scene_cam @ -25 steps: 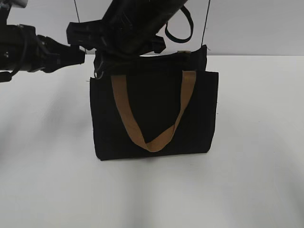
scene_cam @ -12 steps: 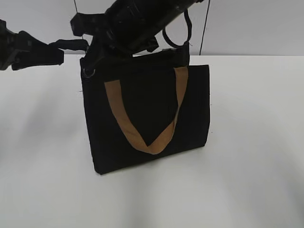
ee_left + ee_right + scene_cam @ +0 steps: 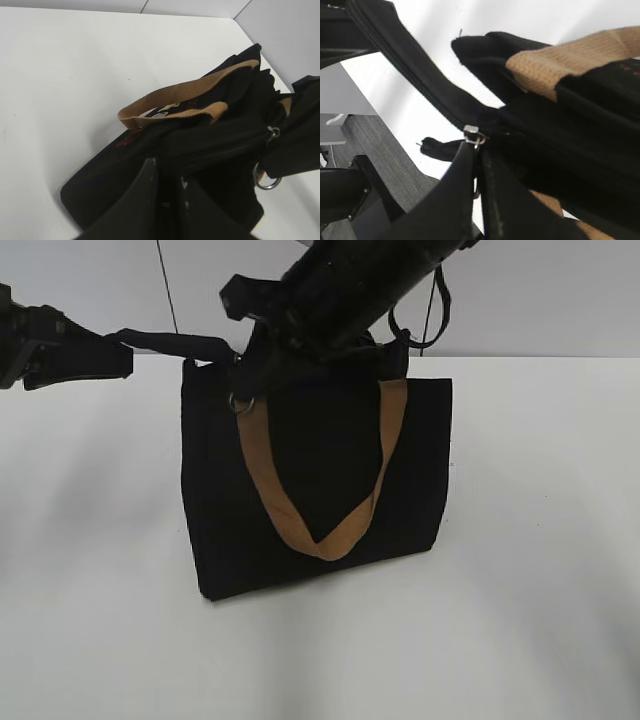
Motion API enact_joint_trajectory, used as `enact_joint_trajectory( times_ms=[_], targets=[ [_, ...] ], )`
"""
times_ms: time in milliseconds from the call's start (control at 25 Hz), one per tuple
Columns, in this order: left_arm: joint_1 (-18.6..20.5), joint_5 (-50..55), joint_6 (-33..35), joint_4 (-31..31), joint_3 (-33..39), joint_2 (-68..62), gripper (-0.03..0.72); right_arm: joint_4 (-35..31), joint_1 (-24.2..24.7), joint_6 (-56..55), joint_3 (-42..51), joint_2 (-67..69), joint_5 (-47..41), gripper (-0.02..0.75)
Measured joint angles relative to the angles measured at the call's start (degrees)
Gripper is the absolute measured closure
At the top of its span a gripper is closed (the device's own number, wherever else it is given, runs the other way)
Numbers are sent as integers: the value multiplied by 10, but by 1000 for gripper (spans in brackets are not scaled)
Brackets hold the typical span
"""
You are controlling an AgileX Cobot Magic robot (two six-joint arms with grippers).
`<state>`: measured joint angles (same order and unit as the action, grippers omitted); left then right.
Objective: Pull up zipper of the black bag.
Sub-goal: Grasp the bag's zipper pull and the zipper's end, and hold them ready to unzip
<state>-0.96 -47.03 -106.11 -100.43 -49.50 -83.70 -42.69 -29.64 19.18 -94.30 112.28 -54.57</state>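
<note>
The black bag [image 3: 320, 490] stands upright on the white table, its front tan strap [image 3: 320, 540] drooping in a V. My left gripper [image 3: 128, 343] is shut on the black fabric end tab [image 3: 180, 341] of the zipper, stretched out left of the bag's top corner; in the left wrist view [image 3: 169, 172] its fingers pinch black fabric. My right gripper [image 3: 250, 375] reaches down from the upper right onto the bag's top edge and is shut on the zipper pull [image 3: 472, 134]. The silver ring [image 3: 240, 403] hangs below it and also shows in the left wrist view [image 3: 265, 177]. The zipper line [image 3: 395, 50] runs away to the upper left.
The white table [image 3: 520, 620] spreads around the bag on all sides. A pale wall with a dark vertical cable [image 3: 165, 285] stands behind. A black cable loop [image 3: 435, 325] hangs from my right arm above the bag's right corner.
My right gripper has moved right along the bag's top edge, carrying the ring pull from the left corner toward the middle. The left gripper holds the end tab stretched. The bag shifted slightly.
</note>
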Motion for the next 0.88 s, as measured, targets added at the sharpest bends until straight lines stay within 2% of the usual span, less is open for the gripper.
enact_joint_trajectory(
  times_ms=[280,480,720,880],
  targets=[
    [0,-1,0,0,0,0,667,-39,41,-6,-2,0,-42,748],
    [0,9,0,1,1,0,667,-107,68,-12,-2,2,-65,748],
    [0,31,-3,1,5,0,667,-169,76,-5,-1,17,-73,748],
    [1,33,-4,1,6,0,667,-171,76,7,0,21,-70,749]
  ],
)
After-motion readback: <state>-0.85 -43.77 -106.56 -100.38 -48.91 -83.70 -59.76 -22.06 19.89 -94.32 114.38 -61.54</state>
